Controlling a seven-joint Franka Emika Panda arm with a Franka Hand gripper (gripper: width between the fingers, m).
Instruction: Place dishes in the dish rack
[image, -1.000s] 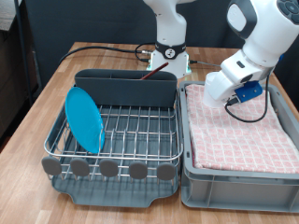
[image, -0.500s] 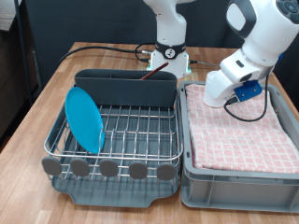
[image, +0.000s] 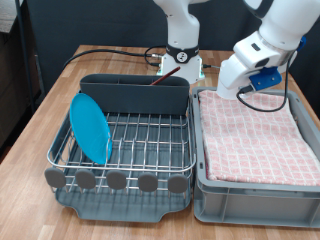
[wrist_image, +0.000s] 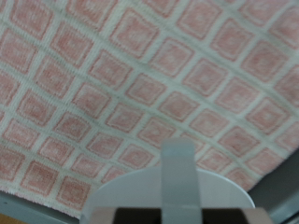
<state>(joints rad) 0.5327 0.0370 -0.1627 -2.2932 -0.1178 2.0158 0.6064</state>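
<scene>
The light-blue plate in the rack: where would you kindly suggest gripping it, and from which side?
Probably its upper rim, from above. The light-blue plate stands on edge, tilted, in the dish rack at the exterior view's left, its lower rim among the wires, so jaws should straddle its thin edge. The gripper hangs over the cloth-lined crate.

- the light-blue plate (image: 90, 127) is round and flat; it stands on its edge, a little tilted, in the wire grid at the exterior view's left side of the dish rack (image: 120, 178).
- the brown wooden spoon (image: 166, 77) stands slanted in the tall grey back compartment, only its top part shows.
- the white gripper (wrist_image: 171, 198) shows in the wrist view, blurred, over pink checked cloth.
</scene>
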